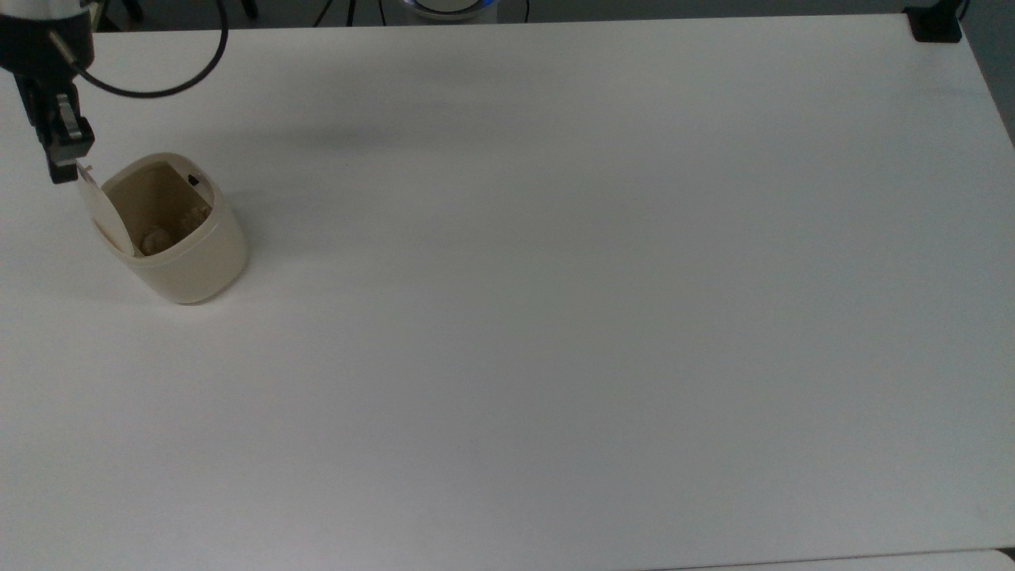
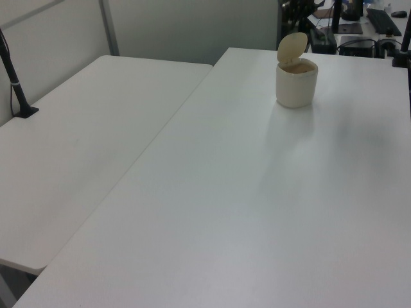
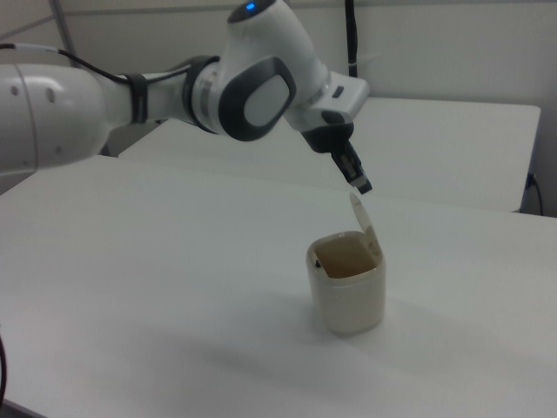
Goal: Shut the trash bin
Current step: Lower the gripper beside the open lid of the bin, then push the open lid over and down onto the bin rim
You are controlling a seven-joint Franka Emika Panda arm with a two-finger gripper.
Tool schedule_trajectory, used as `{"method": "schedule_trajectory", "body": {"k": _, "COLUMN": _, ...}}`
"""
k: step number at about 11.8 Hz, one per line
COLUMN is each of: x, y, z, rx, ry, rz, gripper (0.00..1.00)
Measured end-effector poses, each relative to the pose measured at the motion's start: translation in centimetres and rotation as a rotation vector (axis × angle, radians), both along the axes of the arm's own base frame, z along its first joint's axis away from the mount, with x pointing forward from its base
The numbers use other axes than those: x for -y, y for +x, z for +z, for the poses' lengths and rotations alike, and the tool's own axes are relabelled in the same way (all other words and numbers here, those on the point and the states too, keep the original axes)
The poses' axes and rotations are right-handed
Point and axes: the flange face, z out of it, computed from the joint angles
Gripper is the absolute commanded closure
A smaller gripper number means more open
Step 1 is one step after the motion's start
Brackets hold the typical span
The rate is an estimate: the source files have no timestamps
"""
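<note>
Gripper [image 1: 63, 170] and trash bin [image 1: 186, 254] are very near each other at the top view's left edge. The gripper tip hangs just at the top edge of the raised lid [image 1: 101, 208], and it is not clear if it touches the lid. In the right view the gripper [image 3: 363, 186] is just above the lid [image 3: 365, 225], pointing down at a slant. Its fingers are together.

The trash bin stands upright on the white table [image 1: 555, 317], near the top view's far left corner of it. The lid is open and stands almost upright on the side of the bin toward the gripper. Inside the bin lie some crumpled pale pieces [image 1: 170, 230] at the bottom. A small black button [image 1: 193, 180] sits on the rim of the bin, opposite the lid. In the left view the bin [image 2: 296, 86] is at the far end of the table, lid up.
</note>
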Motion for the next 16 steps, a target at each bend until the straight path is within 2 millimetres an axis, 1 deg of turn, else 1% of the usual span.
{"method": "schedule_trajectory", "body": {"k": 2, "x": 0.0, "y": 0.8, "z": -1.4, "rx": -0.017, "ry": -0.005, "rz": 0.002, "gripper": 1.0}}
{"method": "schedule_trajectory", "body": {"k": 5, "x": -0.1, "y": 1.2, "z": -1.7, "rx": -0.024, "ry": -0.012, "rz": 0.016, "gripper": 1.0}}
{"method": "schedule_trajectory", "body": {"k": 9, "x": -0.6, "y": 0.1, "z": -3.5, "rx": -0.19, "ry": 0.047, "rz": 0.097, "gripper": 1.0}}
{"method": "schedule_trajectory", "body": {"k": 11, "x": -0.7, "y": -0.2, "z": -4.2, "rx": -0.226, "ry": 0.065, "rz": 0.12, "gripper": 1.0}}
{"method": "schedule_trajectory", "body": {"k": 13, "x": -1.0, "y": -0.4, "z": -5.5, "rx": -0.253, "ry": 0.075, "rz": 0.129, "gripper": 1.0}}
{"method": "schedule_trajectory", "body": {"k": 16, "x": -2.1, "y": -0.2, "z": -8.2, "rx": -0.3, "ry": 0.09, "rz": 0.147, "gripper": 1.0}}
